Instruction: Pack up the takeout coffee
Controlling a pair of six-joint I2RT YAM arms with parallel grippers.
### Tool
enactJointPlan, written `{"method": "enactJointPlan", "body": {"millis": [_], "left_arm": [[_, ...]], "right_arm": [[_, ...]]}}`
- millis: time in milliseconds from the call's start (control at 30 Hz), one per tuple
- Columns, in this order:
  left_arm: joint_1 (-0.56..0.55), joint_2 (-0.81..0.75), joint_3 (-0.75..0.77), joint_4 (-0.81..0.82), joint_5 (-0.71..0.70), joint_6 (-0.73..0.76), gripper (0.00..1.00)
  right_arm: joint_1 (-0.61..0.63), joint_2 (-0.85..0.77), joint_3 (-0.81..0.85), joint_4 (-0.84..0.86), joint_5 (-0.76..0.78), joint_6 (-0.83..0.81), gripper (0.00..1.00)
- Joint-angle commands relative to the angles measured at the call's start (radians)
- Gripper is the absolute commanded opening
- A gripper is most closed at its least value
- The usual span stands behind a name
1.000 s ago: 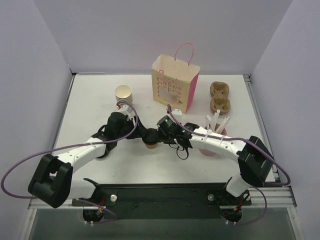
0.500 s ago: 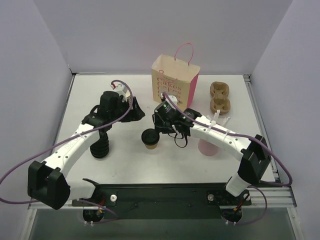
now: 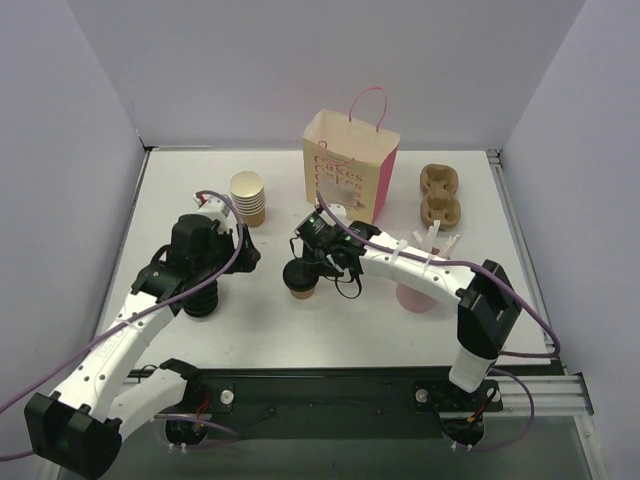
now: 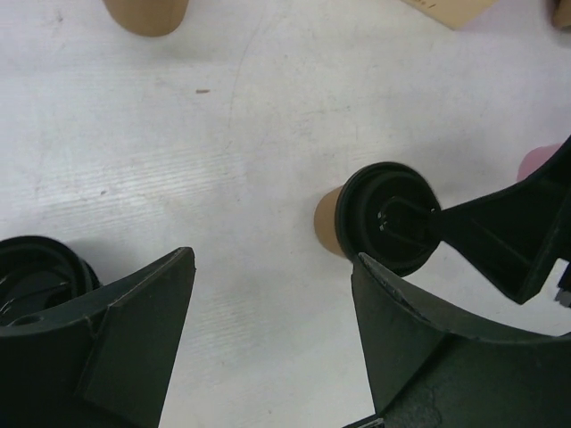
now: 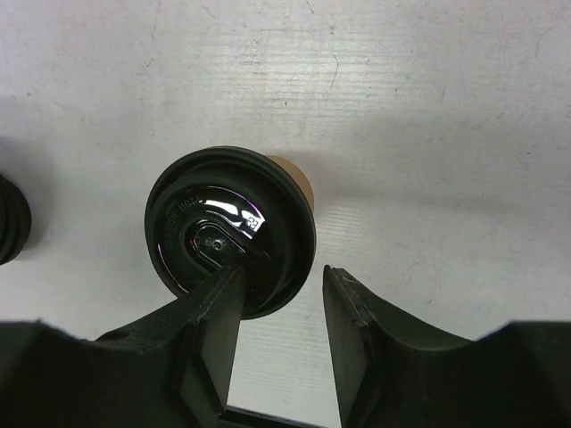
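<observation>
The takeout coffee, a small tan cup with a black lid, stands upright mid-table. In the right wrist view its lid lies just ahead of my right gripper, which is closing, with the left finger overlapping the lid's near edge and the right finger beside the cup. From above, my right gripper hovers at the cup's far side. My left gripper is wide open and empty, left of the cup; its view shows the coffee ahead and to the right. The paper bag stands open behind.
A stack of lidless tan cups stands left of the bag. A pink cup with white straws is right of the coffee under the right arm. A brown cup carrier lies at the back right.
My left arm has drawn away from the coffee, first up and back, then nearer and left, uncovering the cup stack. My right gripper has shifted left over the cup.
</observation>
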Motion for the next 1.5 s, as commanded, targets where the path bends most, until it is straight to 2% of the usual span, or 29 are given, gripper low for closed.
{"method": "enactJointPlan", "body": {"millis": [0,133,500,700,900,1133,1300,1467], "left_arm": [[0.006,-0.058,-0.058,-0.032,-0.052,0.050,0.81],[-0.013,-0.082,-0.063,-0.038,-0.058,0.052,0.81],[-0.042,-0.116,-0.058,-0.050,-0.099,0.061,0.81],[-0.046,-0.128,-0.058,-0.055,-0.115,0.064,0.81],[-0.057,-0.136,-0.057,-0.055,-0.119,0.067,0.81],[-0.062,-0.135,-0.060,-0.052,-0.110,0.069,0.81],[-0.062,-0.133,-0.060,-0.047,-0.105,0.072,0.81],[-0.062,-0.130,-0.058,-0.044,-0.098,0.075,0.81]], "right_arm": [[0.017,0.029,0.049,-0.029,0.016,0.048,0.41],[0.022,0.050,0.048,-0.031,0.012,0.067,0.39],[0.024,0.035,0.045,-0.075,0.056,0.055,0.00],[0.019,0.009,0.108,-0.181,0.139,-0.028,0.00],[-0.079,-0.114,0.100,-0.247,0.220,-0.180,0.00],[-0.292,-0.221,0.101,-0.255,0.182,-0.343,0.00],[-0.439,-0.215,0.117,-0.255,0.124,-0.403,0.00],[-0.516,-0.174,0.121,-0.229,0.047,-0.447,0.00]]}}
